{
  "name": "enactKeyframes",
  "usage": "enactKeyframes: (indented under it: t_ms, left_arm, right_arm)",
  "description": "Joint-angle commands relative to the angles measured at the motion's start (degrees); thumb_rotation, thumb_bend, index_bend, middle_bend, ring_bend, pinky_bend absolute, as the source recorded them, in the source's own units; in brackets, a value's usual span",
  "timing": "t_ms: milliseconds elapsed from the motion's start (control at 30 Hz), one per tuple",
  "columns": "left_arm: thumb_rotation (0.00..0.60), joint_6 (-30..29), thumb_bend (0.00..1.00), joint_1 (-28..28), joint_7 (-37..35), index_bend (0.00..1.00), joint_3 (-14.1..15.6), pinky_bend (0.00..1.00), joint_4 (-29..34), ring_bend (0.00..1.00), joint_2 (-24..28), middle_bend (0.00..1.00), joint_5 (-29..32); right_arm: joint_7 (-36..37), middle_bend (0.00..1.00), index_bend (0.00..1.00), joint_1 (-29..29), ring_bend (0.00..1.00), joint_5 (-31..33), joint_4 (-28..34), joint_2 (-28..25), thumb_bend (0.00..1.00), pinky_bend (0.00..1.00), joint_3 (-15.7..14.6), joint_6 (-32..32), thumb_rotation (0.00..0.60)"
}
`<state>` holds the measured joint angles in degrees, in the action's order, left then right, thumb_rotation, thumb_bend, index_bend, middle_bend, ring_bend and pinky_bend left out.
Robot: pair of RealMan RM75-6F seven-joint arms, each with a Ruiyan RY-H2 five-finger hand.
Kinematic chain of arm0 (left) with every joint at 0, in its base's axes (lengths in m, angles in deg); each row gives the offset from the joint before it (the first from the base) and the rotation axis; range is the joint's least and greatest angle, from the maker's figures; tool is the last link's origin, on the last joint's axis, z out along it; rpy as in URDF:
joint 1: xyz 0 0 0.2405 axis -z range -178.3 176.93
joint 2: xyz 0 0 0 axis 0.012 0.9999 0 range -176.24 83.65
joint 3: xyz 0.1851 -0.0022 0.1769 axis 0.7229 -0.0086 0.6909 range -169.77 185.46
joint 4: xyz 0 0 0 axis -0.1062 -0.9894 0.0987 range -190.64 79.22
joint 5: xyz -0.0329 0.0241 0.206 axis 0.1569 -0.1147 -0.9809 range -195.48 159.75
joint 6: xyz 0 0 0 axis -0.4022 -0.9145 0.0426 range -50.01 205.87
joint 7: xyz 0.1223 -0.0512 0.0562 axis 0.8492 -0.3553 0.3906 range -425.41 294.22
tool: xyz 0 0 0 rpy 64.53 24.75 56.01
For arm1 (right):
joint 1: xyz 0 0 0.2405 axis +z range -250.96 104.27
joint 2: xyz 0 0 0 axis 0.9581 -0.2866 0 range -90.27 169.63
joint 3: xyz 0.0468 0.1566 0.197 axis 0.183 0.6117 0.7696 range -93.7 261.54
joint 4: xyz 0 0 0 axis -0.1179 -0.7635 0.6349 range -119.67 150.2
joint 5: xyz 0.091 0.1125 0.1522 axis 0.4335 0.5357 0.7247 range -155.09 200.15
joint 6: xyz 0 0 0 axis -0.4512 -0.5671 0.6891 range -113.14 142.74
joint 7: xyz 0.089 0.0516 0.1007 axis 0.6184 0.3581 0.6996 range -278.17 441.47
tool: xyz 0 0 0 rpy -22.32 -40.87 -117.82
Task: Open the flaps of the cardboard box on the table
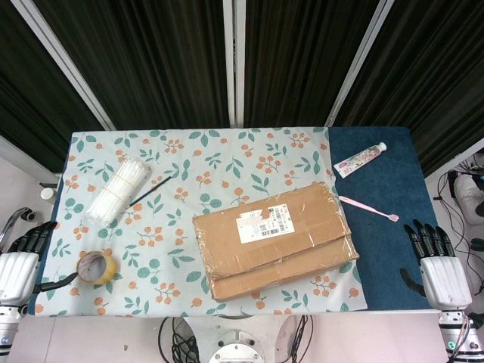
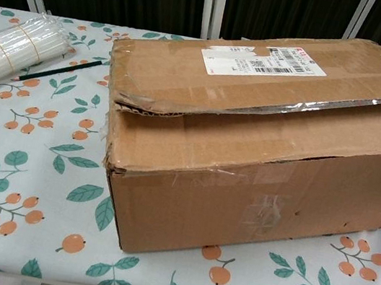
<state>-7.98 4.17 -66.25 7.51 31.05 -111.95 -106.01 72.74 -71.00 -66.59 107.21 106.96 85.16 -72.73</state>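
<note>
Step in hand: none begun, by my reading. Box sits lower centre of the head view, on the leaf-and-berry cloth, its right end just reaching the bare blue table. It lies at a slant, long side running lower left to upper right.

Flaps: top flap with the white label lies down over the box, not lifted. In the chest view its near edge overhangs and stands slightly proud of the flap beneath, with torn tape glinting along it. That raised edge looks like the natural place to get fingers under.

Left hand: lower left edge of the head view, off the cloth's corner. Fingers extended and a little apart, thumb out toward the tape roll, which sits just beside it; contact cannot be told. Holds nothing.

Right hand: lower right of the head view, over the table's edge, well apart from the box. Fingers straight, close side by side, pointing up-frame; nothing in them.

Neither hand shows in the chest view.

Next move, as a judgement: one hand must travel in to the box's near long edge, slide fingertips under the overhanging flap and swing it up and back. The right hand looks nearer to the free end. The other hand may need to steady the box, since a light carton could skid on cloth.

Also about: straw bundle and pencil upper left; tube and toothbrush on the blue at right.
</note>
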Motion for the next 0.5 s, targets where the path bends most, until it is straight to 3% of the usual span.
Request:
enactKeyframes:
  t_ms: [33,500]
  left_arm:
    - [0.385,0.0,0.01,0.2,-0.1,0.02,-0.2,0.23,-0.2,0.12,-0.2,0.09,-0.1]
    - [0.389,0.3,0.01,0.5,0.6,0.02,0.0,0.23,4.0,0.12,1.5,0.09,-0.9]
  right_arm:
    - [0.4,0.0,0.0,0.1,0.0,0.1,-0.2,0.1,0.19,0.0,0.3,-0.1,0.6]
    - [3.3,0.0,0.0,-0.4,0.0,0.8,-2.9,0.1,0.19,0.0,0.4,-0.1,0.6]
